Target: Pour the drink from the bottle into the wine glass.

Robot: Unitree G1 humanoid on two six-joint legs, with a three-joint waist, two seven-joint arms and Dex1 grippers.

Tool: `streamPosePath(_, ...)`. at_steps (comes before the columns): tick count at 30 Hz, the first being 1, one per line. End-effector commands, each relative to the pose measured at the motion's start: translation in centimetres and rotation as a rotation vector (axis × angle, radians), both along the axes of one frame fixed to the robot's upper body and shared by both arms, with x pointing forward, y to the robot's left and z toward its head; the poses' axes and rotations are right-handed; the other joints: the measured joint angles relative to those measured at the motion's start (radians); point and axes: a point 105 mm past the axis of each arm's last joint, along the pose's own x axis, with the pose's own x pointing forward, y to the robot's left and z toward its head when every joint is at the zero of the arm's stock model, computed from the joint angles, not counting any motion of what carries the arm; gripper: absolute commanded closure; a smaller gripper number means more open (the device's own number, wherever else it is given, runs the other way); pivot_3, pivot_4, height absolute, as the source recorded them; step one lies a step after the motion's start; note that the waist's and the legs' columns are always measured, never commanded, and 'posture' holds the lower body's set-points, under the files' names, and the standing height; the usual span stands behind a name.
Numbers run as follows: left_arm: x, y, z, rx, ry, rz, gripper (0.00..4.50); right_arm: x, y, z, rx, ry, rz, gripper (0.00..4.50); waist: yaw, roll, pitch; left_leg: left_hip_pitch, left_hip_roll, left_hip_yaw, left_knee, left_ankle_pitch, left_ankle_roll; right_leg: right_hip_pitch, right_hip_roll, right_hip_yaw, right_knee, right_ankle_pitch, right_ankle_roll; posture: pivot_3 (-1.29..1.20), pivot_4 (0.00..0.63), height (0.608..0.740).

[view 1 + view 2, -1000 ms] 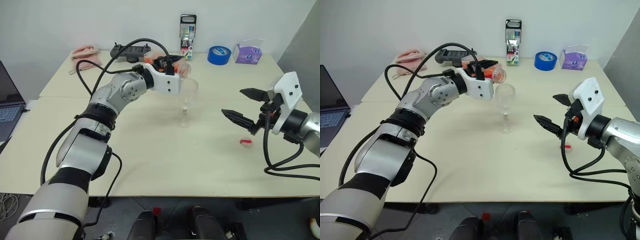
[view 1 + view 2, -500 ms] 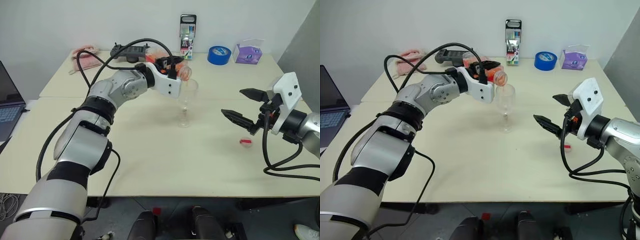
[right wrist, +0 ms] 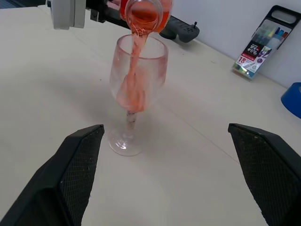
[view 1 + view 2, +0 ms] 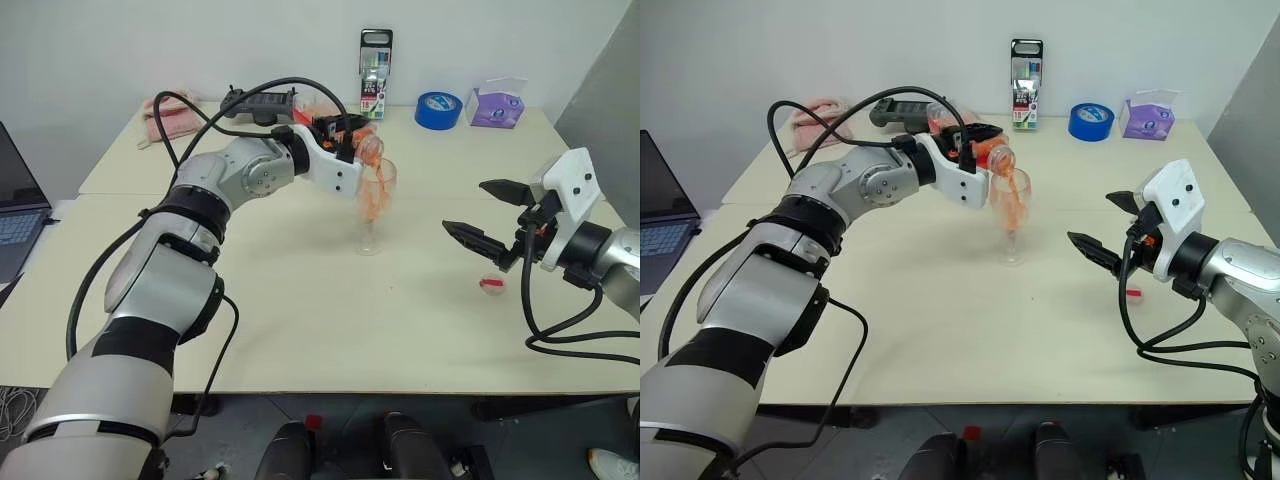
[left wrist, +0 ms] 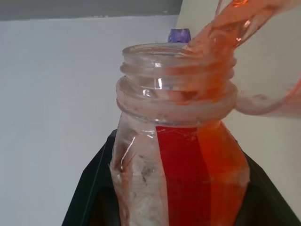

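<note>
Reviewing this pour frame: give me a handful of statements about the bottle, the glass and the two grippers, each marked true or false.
1. The left gripper holds the bottle tipped over the wine glass. True.
2. The drink is streaming into the bowl. True.
3. The bottle's red cap is screwed on. False: the neck is open, and a red cap lies on the table.
4. The right gripper steadies the glass stem. False: its fingers are open and apart from the glass.
5. The glass lies on its side. False: it stands upright.

The left gripper (image 4: 345, 140) hides most of the bottle (image 4: 366, 146), and the laptop (image 4: 18, 215) is cut off.
</note>
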Motion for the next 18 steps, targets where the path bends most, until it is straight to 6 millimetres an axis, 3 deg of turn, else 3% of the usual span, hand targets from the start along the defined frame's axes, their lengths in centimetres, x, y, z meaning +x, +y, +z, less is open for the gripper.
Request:
streamPosePath(1, -0.40, -0.18, 2.63, -0.018, -0.077, -0.018, 2.68, -0.37, 0.30, 0.96, -0.009, -0.058, 0.010, 0.00, 0.000, 0.000, 0.000, 0.000, 0.000, 0.000, 0.000, 0.000, 0.000, 0.000, 0.000, 0.000, 0.000, 0.000, 0.000, 0.00, 0.150, 0.740)
streamPosePath(18, -0.34, -0.10, 2.61, 0.010, -0.075, -0.013, 2.69, -0.18, 0.72, 0.63, -0.011, -0.055, 0.027, 0.00, 0.000, 0.000, 0.000, 0.000, 0.000, 0.000, 0.000, 0.000, 0.000, 0.000, 0.000, 0.000, 0.000, 0.000, 0.000, 0.00, 0.150, 0.740)
